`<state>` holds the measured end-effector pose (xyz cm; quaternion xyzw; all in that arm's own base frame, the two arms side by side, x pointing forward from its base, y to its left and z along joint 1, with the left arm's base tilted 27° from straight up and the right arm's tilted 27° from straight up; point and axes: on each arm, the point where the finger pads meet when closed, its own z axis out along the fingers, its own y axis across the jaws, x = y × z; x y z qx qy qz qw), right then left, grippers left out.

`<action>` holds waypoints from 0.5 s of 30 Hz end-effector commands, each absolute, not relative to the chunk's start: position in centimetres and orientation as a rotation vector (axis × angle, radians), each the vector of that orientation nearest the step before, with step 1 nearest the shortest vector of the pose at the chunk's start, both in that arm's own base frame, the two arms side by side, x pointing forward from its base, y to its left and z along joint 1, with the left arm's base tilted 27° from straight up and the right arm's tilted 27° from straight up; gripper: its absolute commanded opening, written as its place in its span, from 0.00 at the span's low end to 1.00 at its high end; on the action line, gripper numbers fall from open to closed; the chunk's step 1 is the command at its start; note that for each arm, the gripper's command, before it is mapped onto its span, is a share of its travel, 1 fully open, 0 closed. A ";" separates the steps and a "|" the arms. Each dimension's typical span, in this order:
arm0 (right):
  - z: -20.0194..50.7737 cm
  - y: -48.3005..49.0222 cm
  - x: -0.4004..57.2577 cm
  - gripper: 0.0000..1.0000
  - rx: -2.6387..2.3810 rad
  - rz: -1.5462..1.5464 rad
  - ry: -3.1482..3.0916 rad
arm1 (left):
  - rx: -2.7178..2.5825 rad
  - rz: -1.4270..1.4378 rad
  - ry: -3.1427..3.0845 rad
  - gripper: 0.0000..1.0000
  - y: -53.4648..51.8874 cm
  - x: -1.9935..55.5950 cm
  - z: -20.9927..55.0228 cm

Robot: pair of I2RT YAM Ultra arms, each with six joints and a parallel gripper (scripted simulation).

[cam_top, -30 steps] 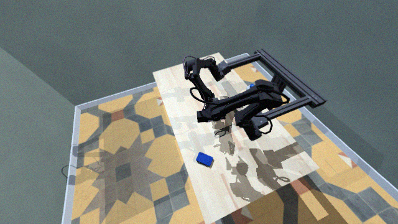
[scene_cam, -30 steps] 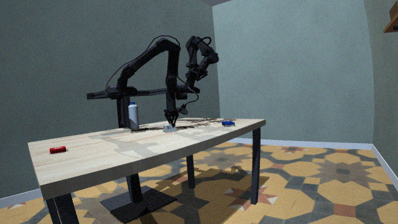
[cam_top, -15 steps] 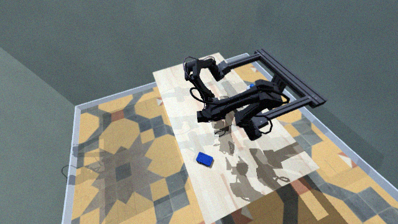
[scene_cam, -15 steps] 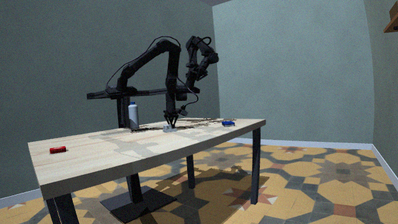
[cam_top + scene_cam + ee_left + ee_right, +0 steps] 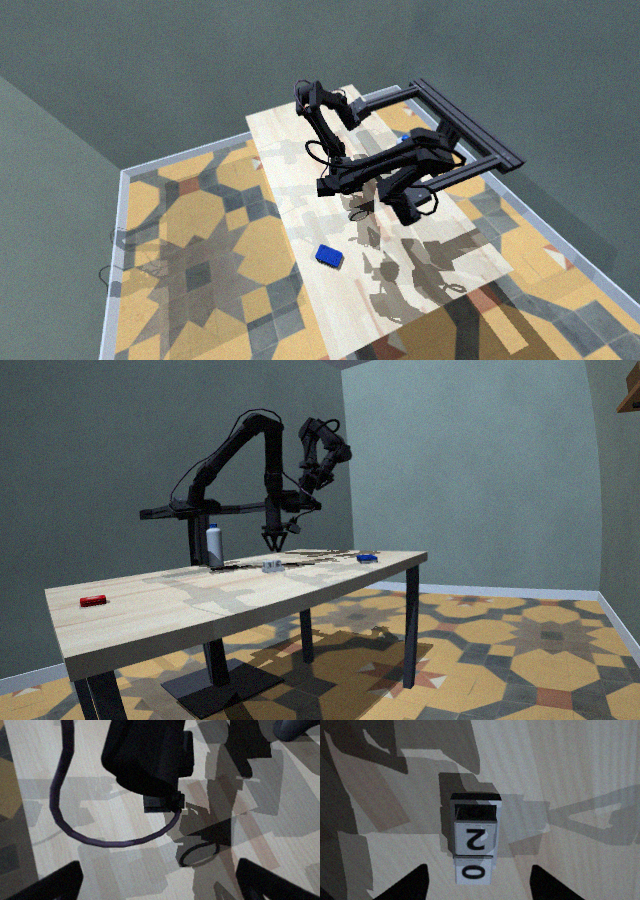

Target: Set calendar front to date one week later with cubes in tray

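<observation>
On the pale wooden rectangular table (image 5: 320,295) (image 5: 240,600), above patterned tiles, the small grey calendar tray (image 5: 273,569) (image 5: 497,836) is overhung by the black right gripper (image 5: 274,549) (image 5: 479,872), both grippers' jaws apart.
</observation>
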<state>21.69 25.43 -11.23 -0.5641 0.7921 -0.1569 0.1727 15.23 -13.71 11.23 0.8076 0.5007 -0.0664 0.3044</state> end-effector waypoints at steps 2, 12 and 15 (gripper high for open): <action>-7.1 26.6 20.2 0.65 -1.586 -0.439 2.241 | 2.139 -0.203 1.311 1.00 -13.8 14.5 11.4; -5.3 29.8 20.5 0.65 -1.479 -0.296 2.172 | 2.139 -0.203 1.311 1.00 -13.8 14.5 11.4; -5.2 30.3 20.4 0.65 -1.409 -0.201 2.119 | 2.139 -0.203 1.311 1.00 -13.8 14.5 11.4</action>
